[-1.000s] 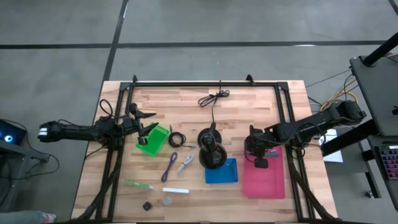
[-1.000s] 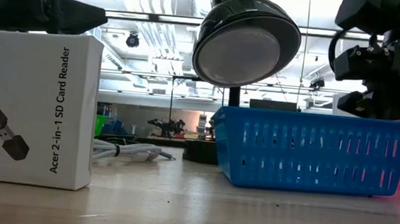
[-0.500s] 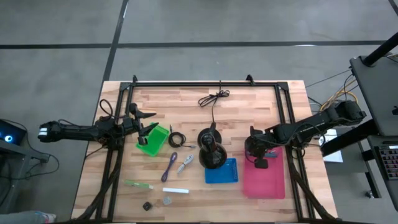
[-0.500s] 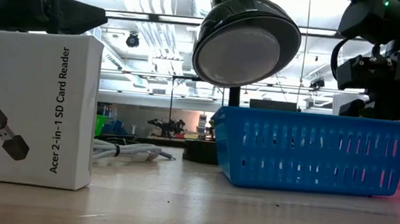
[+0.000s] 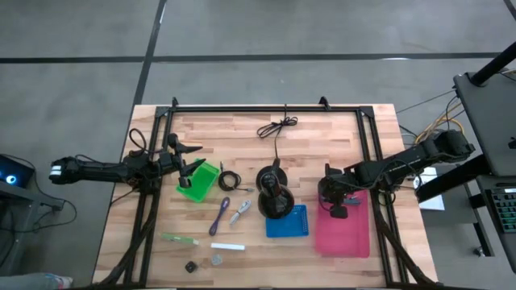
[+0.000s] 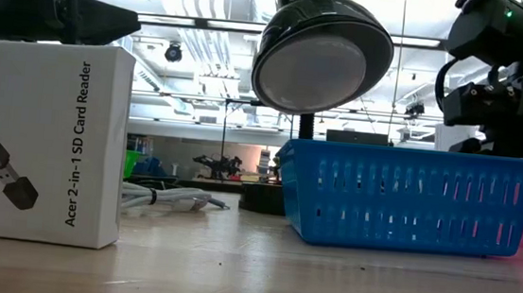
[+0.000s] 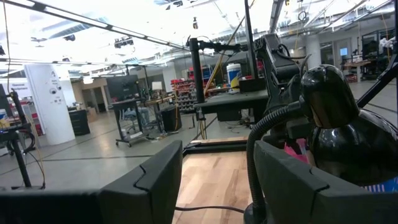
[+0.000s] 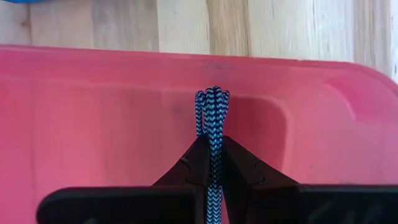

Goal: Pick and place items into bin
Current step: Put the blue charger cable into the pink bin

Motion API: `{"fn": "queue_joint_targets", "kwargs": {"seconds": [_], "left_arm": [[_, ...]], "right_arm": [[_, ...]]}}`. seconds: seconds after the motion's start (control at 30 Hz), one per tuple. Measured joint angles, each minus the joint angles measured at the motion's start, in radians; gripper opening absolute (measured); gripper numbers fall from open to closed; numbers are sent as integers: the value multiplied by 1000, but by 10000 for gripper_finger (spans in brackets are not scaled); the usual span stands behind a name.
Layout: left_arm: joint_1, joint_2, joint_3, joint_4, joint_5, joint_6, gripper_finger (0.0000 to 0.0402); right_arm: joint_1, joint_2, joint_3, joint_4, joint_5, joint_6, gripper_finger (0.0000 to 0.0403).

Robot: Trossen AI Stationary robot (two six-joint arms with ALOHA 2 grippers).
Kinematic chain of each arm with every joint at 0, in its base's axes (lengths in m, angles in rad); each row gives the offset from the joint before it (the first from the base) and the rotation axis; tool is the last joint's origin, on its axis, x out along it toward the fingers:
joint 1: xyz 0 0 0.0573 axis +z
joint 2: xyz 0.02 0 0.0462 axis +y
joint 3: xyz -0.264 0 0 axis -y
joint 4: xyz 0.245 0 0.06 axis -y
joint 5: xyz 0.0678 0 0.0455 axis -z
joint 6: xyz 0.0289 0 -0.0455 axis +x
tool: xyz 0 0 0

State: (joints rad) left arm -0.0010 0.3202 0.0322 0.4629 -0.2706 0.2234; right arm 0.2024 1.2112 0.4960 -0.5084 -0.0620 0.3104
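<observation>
My right gripper (image 5: 338,203) hangs over the far end of the pink bin (image 5: 343,229), shut on a blue-and-black braided cord (image 8: 212,115). My left gripper (image 5: 190,166) waits open above the green bin (image 5: 198,181) at the table's left. On the table lie the black cable coil (image 5: 233,180), purple tool (image 5: 219,216), a grey piece (image 5: 239,213), green stick (image 5: 179,238), white stick (image 5: 227,246) and two small cubes (image 5: 191,267). The black desk lamp (image 5: 274,193) rises beside the blue bin (image 5: 288,221). My right gripper pinches the braided cord between its two fingers, coming from above and pointing down into the pink bin. The cord lies along the fingers, and its folded loop end (image 8: 212,99) sticks out past the fingertips (image 8: 239,163). Whether that end touches the bin floor (image 8: 112,124), I cannot tell.
A long black cord (image 5: 276,127) lies near the table's far edge. Black frame rails (image 5: 153,201) run along both sides of the table. In the low view a white card-reader box (image 6: 39,137) stands close to the camera, left of the blue bin (image 6: 399,197).
My right gripper has come down a little over the pink bin, still shut on the cord. Nothing else has moved.
</observation>
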Motion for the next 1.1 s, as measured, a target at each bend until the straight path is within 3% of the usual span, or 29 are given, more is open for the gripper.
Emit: {"fn": "queue_joint_targets", "kwargs": {"seconds": [0.9, 1.1], "left_arm": [[0, 0, 1, 0, 0, 0, 185], [0, 0, 1, 0, 0, 0, 185]], "right_arm": [[0, 0, -1, 4, 10, 38, 14], [0, 1, 24, -11, 12, 38, 43]]}}
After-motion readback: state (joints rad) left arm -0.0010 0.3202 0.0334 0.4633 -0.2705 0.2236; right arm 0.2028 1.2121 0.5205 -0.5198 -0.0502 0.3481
